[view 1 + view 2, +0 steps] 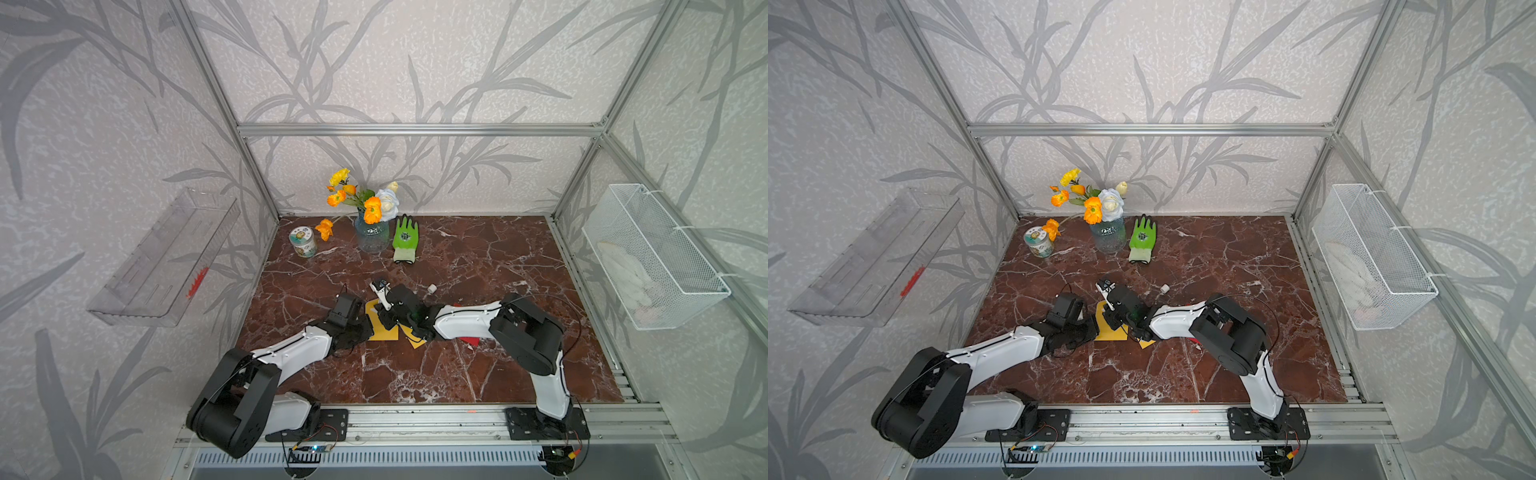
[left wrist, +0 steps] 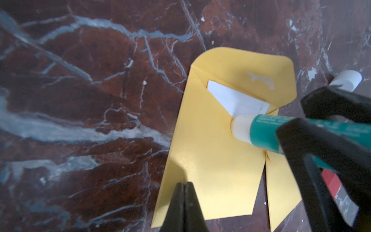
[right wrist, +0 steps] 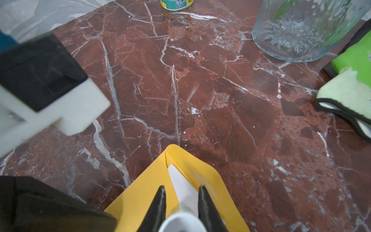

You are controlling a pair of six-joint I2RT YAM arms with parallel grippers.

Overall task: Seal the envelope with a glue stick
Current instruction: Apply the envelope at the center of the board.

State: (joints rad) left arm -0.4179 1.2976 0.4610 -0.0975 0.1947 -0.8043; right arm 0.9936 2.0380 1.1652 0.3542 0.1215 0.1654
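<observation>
The glue stick [image 2: 263, 130], teal-labelled and uncapped, is clamped between the fingers of the right gripper [image 3: 181, 188]. Its white tip meets the yellow envelope [image 2: 208, 160] just below the open flap, where a white sheet [image 2: 230, 96] peeks out. The stick's rear end is hidden behind that gripper. A pale glue smear [image 2: 261, 80] marks the flap. The left gripper [image 2: 183, 185], jaws pressed together and holding nothing, sits at the envelope's edge. The white cap [image 2: 347, 80] lies on the table [image 1: 415, 374] nearby, half hidden. In both top views the arms cover most of the envelope, and the stick cannot be made out. A red thing [image 2: 331, 184] is only partly seen.
</observation>
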